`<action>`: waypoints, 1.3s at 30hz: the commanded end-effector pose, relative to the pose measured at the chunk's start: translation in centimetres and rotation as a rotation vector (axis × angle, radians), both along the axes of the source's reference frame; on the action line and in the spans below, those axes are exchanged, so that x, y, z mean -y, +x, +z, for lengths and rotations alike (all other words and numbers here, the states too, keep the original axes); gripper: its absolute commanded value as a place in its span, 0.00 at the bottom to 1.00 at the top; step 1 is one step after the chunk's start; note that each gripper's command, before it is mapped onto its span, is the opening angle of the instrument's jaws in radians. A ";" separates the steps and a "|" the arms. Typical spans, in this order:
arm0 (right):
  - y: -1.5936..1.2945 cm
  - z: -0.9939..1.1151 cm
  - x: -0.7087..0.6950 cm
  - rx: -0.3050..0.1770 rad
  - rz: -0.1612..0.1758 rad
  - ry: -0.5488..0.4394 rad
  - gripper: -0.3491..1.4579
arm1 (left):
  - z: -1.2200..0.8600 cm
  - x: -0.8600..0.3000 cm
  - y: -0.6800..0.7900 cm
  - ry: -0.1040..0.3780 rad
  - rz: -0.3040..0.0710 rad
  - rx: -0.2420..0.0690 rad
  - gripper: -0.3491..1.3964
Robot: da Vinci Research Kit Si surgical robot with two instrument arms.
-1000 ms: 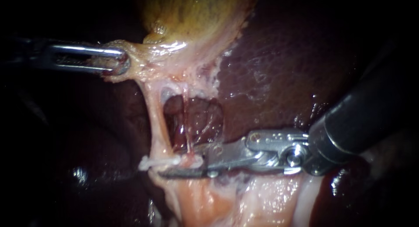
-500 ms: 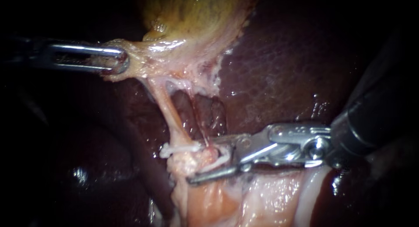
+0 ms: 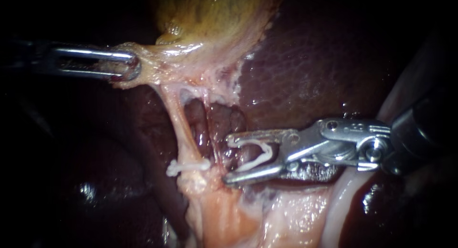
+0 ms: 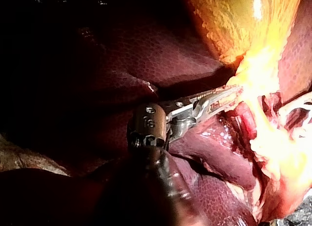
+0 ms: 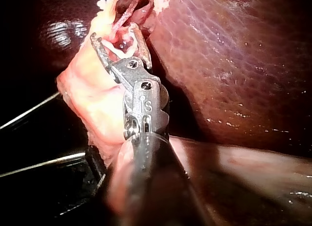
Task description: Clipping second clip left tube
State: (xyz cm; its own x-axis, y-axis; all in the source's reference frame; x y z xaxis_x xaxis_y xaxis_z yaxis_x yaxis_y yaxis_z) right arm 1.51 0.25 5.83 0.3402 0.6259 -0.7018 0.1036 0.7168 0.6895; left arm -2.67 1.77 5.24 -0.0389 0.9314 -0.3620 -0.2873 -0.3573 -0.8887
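Note:
My left instrument [image 3: 125,67] comes in from the left, its jaws shut on the pale tissue at the neck of the yellow-green gallbladder [image 3: 214,14] and holding it taut; the left wrist view shows the same grip [image 4: 228,94]. The left tube [image 3: 179,119] runs down from there, and a white clip [image 3: 187,167] sits across its lower end. My right instrument [image 3: 228,160] lies just right of the tube, clear of it. Its jaws stand apart, and a second white clip [image 3: 260,150] is held open between them, also seen in the right wrist view [image 5: 122,48].
A thin strand [image 3: 210,133] runs beside the left tube, with a dark window of liver between them. Dark red liver [image 3: 310,71] fills the right side. Pale fatty tissue [image 3: 229,214] lies below the jaws.
My right instrument has drawn back to the right, away from the base of the tube, and its jaws have spread, showing a clip inside. The tube's lower end shifted slightly. My left instrument held still.

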 end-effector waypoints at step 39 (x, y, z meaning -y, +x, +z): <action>0.88 0.34 0.09 -0.007 0.006 0.129 0.47 | 0.01 0.01 -0.03 -0.001 -0.002 -0.001 0.00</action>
